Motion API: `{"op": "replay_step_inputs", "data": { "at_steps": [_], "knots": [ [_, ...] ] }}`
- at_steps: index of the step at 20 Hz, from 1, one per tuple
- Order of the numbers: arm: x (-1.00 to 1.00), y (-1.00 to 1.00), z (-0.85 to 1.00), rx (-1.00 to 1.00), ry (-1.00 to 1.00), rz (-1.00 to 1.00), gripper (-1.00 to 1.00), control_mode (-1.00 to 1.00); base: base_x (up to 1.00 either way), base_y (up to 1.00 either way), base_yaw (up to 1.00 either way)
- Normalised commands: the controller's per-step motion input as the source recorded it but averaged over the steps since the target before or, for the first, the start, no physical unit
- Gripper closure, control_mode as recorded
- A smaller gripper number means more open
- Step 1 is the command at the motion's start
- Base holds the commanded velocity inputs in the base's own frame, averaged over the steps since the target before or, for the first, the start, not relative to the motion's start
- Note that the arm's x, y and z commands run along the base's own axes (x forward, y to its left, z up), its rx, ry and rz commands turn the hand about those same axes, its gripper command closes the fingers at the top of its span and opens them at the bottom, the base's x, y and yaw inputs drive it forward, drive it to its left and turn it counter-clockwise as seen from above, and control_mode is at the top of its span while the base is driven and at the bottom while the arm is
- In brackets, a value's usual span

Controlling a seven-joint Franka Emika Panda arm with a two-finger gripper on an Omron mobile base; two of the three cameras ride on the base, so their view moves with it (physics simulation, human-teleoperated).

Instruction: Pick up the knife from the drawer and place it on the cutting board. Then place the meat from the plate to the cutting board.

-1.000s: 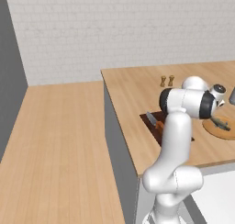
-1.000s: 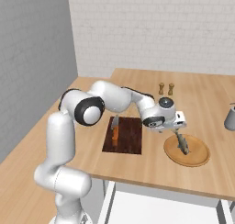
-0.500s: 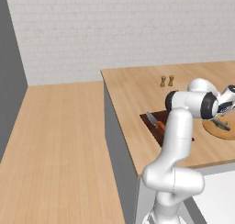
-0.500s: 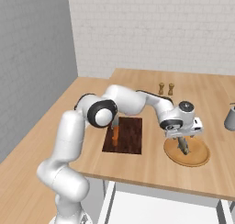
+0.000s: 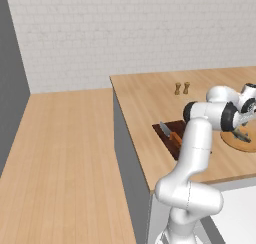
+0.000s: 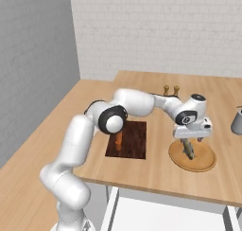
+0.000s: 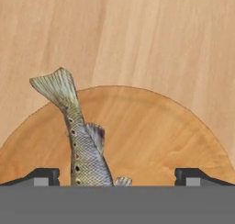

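Observation:
The knife [image 5: 170, 133], grey blade and orange handle [image 6: 118, 139], lies on the dark cutting board [image 5: 178, 124] [image 6: 134, 140]. To the board's right sits the round tan plate [image 6: 205, 160] [image 5: 247, 145] [image 7: 156, 136]. On it lies the meat [image 7: 85, 145] [image 6: 189, 150] [image 5: 241, 135], a speckled fish-shaped piece. My gripper [image 6: 190, 139] [image 7: 117, 176] hangs open just above the plate. The meat's body runs between the fingertips [image 7: 43, 176], closer to the left one, with neither touching it. The white inside of an open drawer shows below the counter edge.
Two small brown shakers [image 5: 181, 88] [image 6: 170, 89] stand behind the board. A grey pot [image 6: 237, 121] sits at the counter's far right. The white brick wall runs along the back. My arm arches over the board's right side.
The hand has shifted slightly right and lower over the plate, and the elbow has swung round. The jaws stayed open; knife and meat have not moved.

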Motion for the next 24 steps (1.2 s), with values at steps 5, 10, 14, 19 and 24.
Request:
{"op": "replay_step_inputs", "data": {
  "at_steps": [5,10,14,19,24],
  "knots": [
    [0.06,-0.07,-0.33,0.0,0.01,0.0,-1.0,-1.0,0.0,0.0,0.0],
    [0.23,-0.3,-0.13,0.0,0.06,-0.01,-1.0,-1.0,0.0,0.0,0.0],
    [-0.1,0.01,0.05,0.02,0.08,0.0,-1.0,-1.0,0.0,0.0,0.0],
    [-0.27,0.38,0.18,0.0,0.0,0.0,-1.0,-1.0,0.0,0.0,0.0],
    [-0.44,0.28,-0.03,0.0,0.02,-0.01,-1.0,-1.0,0.0,0.0,0.0]
  ]
}}
